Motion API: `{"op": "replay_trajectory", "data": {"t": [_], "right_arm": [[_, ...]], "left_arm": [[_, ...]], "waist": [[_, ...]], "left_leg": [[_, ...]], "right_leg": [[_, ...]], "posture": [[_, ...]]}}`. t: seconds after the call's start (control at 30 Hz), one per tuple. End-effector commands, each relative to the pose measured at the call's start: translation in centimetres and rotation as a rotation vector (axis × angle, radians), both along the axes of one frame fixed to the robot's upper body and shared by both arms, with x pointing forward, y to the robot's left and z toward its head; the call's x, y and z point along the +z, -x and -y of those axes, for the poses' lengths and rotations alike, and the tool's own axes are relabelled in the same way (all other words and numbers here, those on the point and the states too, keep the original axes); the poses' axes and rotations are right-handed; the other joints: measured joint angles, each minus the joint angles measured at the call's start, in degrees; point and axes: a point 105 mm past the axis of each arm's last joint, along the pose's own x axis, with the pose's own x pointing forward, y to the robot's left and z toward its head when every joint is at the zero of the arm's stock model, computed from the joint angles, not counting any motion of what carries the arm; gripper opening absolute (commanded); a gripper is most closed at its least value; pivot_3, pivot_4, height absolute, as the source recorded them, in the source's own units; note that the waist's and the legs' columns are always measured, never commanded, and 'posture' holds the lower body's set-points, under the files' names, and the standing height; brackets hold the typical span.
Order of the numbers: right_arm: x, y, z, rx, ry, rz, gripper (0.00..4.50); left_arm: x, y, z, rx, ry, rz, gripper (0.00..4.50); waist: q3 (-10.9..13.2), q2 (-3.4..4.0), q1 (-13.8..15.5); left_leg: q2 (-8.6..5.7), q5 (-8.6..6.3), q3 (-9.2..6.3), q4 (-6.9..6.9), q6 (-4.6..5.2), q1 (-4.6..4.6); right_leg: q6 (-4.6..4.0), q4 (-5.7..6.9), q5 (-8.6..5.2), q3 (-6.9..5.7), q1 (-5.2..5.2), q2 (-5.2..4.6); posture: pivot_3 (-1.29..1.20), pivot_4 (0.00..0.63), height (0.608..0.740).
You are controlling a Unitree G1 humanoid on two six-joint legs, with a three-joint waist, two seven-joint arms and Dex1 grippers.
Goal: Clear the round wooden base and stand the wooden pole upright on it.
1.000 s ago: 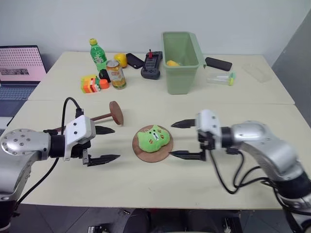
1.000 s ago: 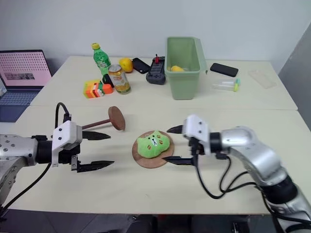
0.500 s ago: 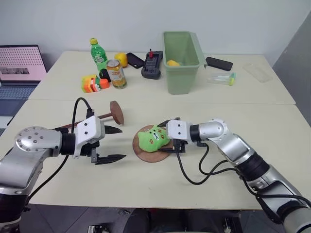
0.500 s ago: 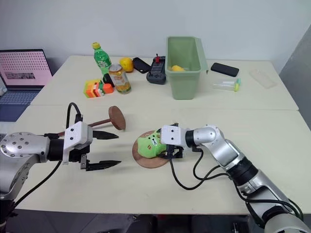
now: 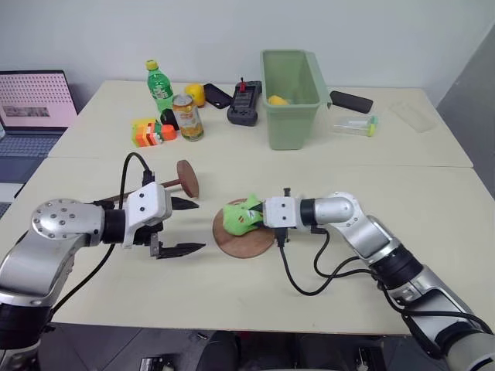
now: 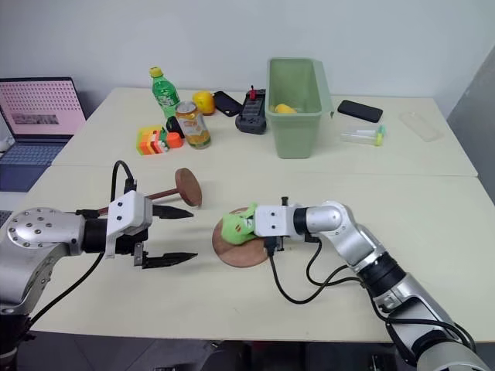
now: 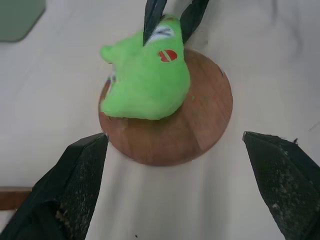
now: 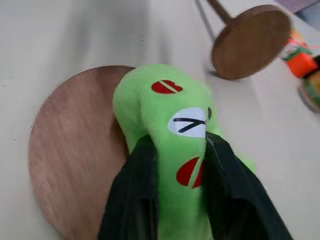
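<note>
The round wooden base point(image 5: 244, 238) lies flat at the table's middle front. A green plush toy point(image 5: 240, 217) sits on it, bunched up and tilted. My right gripper point(image 8: 175, 150) comes in from the right and is shut on the toy's face, its black fingers point(image 7: 152, 15) pinching the fabric. The wooden pole point(image 5: 147, 189) lies on the table to the left rear, its end disc point(image 5: 186, 178) standing on edge. My left gripper point(image 5: 199, 226) hovers open left of the base, nothing between its fingertips point(image 7: 85, 160).
At the back stand a green bin point(image 5: 290, 97), a green bottle point(image 5: 160, 86), a can point(image 5: 186, 117), coloured blocks point(image 5: 145, 132), a black device point(image 5: 242, 108) and a phone point(image 5: 351, 101). A laptop point(image 5: 35, 100) sits at the far left.
My right gripper reached left to the green toy and shut on it; the toy is now squeezed and tipped up. The left gripper stayed open and barely shifted.
</note>
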Motion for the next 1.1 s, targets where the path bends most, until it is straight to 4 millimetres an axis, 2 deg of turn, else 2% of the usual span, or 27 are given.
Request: {"op": "replay_trajectory", "data": {"t": [0.03,0.1,0.17,0.27,0.3,0.37,0.53,0.6,0.77,0.83,0.87,0.9,0.93,1.1], "right_arm": [[4.5,-1.1,5.1,-0.199,-0.101,0.122,0.24],[4.8,-1.3,8.4,-0.320,-0.094,0.145,0.06],[4.8,-1.2,10.1,-0.385,-0.083,0.157,0.06],[2.4,-0.6,18.3,-0.697,-0.008,0.139,0.06],[1.7,-0.1,20.2,-0.774,0.006,0.121,0.06],[0.6,0.6,21.8,-0.851,0.012,0.103,0.06],[-1.1,1.8,23.2,-0.959,-0.011,0.038,0.06],[-1.2,2.0,23.3,-0.988,-0.045,0.023,0.66],[-0.3,2.4,23.4,-1.033,-0.123,0.004,1.84],[0.3,2.5,23.6,-1.041,-0.152,0.000,2.33],[0.6,2.6,23.6,-1.045,-0.162,-0.001,2.37],[0.7,2.7,23.7,-1.047,-0.168,-0.001,2.74],[1.0,2.8,23.6,-1.038,-0.174,-0.007,2.89],[1.8,4.2,22.4,-0.949,-0.154,-0.059,3.98]], "left_arm": [[1.5,-0.4,2.2,-0.064,0.055,0.060,4.50],[2.0,-0.7,3.5,-0.097,0.103,0.069,4.50],[2.3,-0.9,4.3,-0.110,0.132,0.069,4.50],[2.6,-2.8,8.5,-0.166,0.240,0.102,4.50],[2.7,-3.1,9.9,-0.195,0.264,0.102,4.50],[2.6,-3.5,11.7,-0.236,0.286,0.102,4.50],[3.0,-4.3,14.6,-0.316,0.327,0.112,4.50],[3.0,-4.6,15.3,-0.328,0.339,0.112,4.50],[2.0,-4.7,16.3,-0.362,0.326,0.116,4.50],[1.8,-4.7,16.3,-0.362,0.328,0.118,4.50],[1.8,-4.8,16.3,-0.360,0.329,0.119,4.50],[1.8,-4.8,16.3,-0.360,0.329,0.120,4.50],[1.8,-4.9,16.3,-0.355,0.334,0.119,4.50],[1.8,-4.9,15.9,-0.336,0.345,0.117,4.50]], "waist": [[0.0,-0.01,0.2],[0.0,-0.02,0.5],[0.0,-0.02,0.5],[0.0,0.01,0.7],[0.0,-0.01,1.2],[0.0,-0.01,1.5],[0.0,0.01,-0.4],[0.0,0.02,-0.6],[0.0,0.05,-0.3],[0.0,0.05,-0.1],[0.0,0.05,0.0],[0.0,0.05,0.0],[0.0,0.05,0.0],[0.0,0.05,0.1]], "left_leg": [[0.01,0.00,0.01,0.04,0.00,0.00],[-0.05,0.00,-0.04,0.06,0.01,-0.03],[-0.08,-0.01,-0.03,0.09,0.01,-0.06],[-0.08,-0.01,0.02,0.13,0.02,-0.05],[-0.14,-0.01,0.00,0.24,0.02,-0.12],[-0.14,-0.02,0.06,0.43,0.03,-0.24],[-0.14,-0.02,0.27,0.43,0.04,-0.01],[-0.13,-0.02,0.27,0.43,0.04,0.01],[-0.05,-0.02,0.19,0.43,0.03,0.00],[-0.05,-0.01,0.14,0.44,0.03,-0.04],[-0.04,-0.02,0.12,0.44,0.03,-0.04],[-0.05,-0.02,0.11,0.44,0.03,-0.04],[-0.05,-0.02,0.11,0.44,0.03,-0.04],[-0.06,-0.02,0.09,0.45,0.03,-0.05]], "right_leg": [[0.00,-0.01,0.00,0.00,0.01,0.00],[0.00,-0.04,0.00,-0.05,0.05,0.00],[0.01,-0.04,0.00,-0.03,0.06,0.00],[0.01,0.01,0.00,0.01,0.06,0.00],[0.02,-0.02,-0.01,-0.03,0.15,-0.01],[0.02,0.01,0.00,-0.02,0.15,0.03],[0.02,0.22,0.02,0.22,0.10,0.06],[0.01,0.23,0.02,0.19,0.10,0.27],[0.01,0.21,0.02,0.19,0.10,0.34],[0.01,0.19,0.02,0.18,0.10,0.30],[0.01,0.19,0.02,0.17,0.10,0.26],[0.01,0.19,0.02,0.17,0.11,0.24],[0.01,0.19,0.02,0.17,0.11,0.23],[0.02,0.14,0.02,0.14,0.16,0.19]], "posture": [[0.00,0.150,0.740],[0.00,0.150,0.740],[0.00,0.150,0.740],[0.00,0.150,0.740],[0.00,0.150,0.740],[0.00,0.150,0.740],[0.00,0.150,0.740],[0.00,0.150,0.740],[0.00,0.150,0.740],[0.00,0.150,0.740],[0.00,0.150,0.740],[0.00,0.150,0.740],[0.00,0.150,0.740],[0.00,0.150,0.740]]}}
